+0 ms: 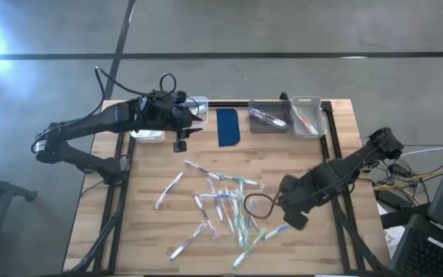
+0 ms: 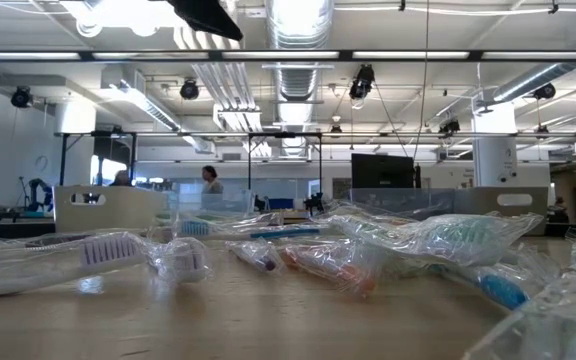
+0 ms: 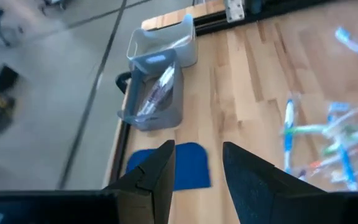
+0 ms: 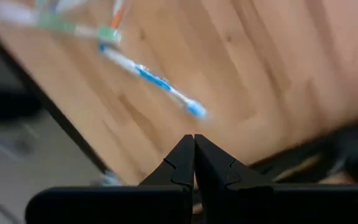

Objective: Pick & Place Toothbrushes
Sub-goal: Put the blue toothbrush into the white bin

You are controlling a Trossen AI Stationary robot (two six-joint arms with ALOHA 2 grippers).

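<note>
Several wrapped toothbrushes (image 1: pixel 223 204) lie scattered flat on the middle of the wooden table; the low view shows them in clear wrappers (image 2: pixel 328 255). My left gripper (image 1: pixel 180 143) hovers open near the table's far left, just left of the dark blue pad (image 3: pixel 188 165), holding nothing. My right gripper (image 1: pixel 291 219) is shut and empty (image 4: pixel 194 138), above the table right of the pile, near a blue-and-white toothbrush (image 4: pixel 160 84). A grey bin (image 3: pixel 157 93) at the far edge has a toothbrush lying inside it. Of the two grippers, only the left shows in the low view.
Along the far edge stand the dark blue pad (image 1: pixel 228 127), the grey bin (image 1: pixel 269 117), a clear bin (image 1: pixel 306 115) with toothbrushes in it, and another clear bin (image 1: pixel 196 108) at the far left. A cable loop (image 1: pixel 256 205) hangs by the right arm. Bare wood shows at the table's left.
</note>
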